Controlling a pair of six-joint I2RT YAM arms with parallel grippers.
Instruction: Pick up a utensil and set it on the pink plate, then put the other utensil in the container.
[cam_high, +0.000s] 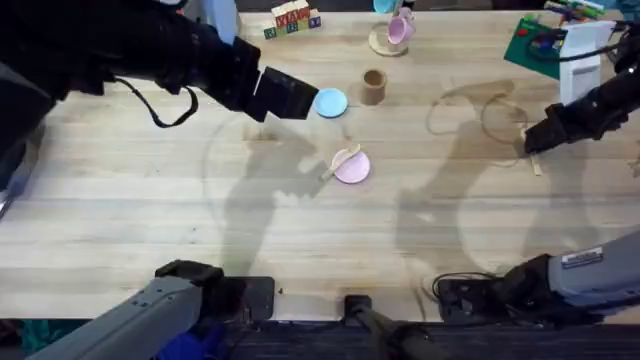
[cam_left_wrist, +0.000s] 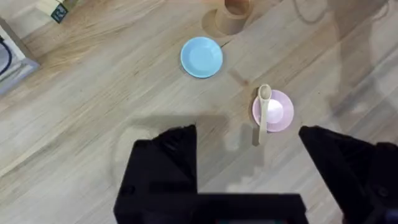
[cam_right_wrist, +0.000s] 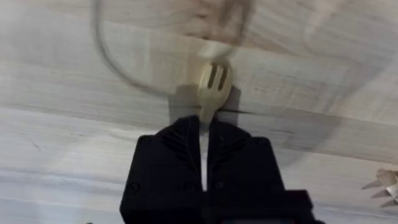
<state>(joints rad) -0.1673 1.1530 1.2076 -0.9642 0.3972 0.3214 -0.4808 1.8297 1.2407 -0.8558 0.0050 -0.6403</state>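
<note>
two wooden utensils are in play. the spoon (cam_high: 343, 161) lies across the left rim of the pink plate (cam_high: 356, 170) at the centre of the overhead frame, its bowl on the plate and its handle sticking out over the table (cam_high: 200, 230) toward the lower left. the fork (cam_right_wrist: 212, 87) is clamped between the closed fingers of the right gripper (cam_high: 529, 140) at the right edge of the overhead frame, prongs sticking out past the fingertips, low over the wood. the left gripper (cam_high: 290, 95) hangs in the upper middle-left of that frame, its fingers (cam_left_wrist: 168, 168) spread wide and holding nothing, just left of the blue plate (cam_high: 331, 102). the cup (cam_high: 374, 86) stands upright right of the blue plate, above the pink plate. a pink mug (cam_high: 400, 30) sits on a coaster at the top, and toy blocks (cam_high: 291, 18) lie left of it.
</note>
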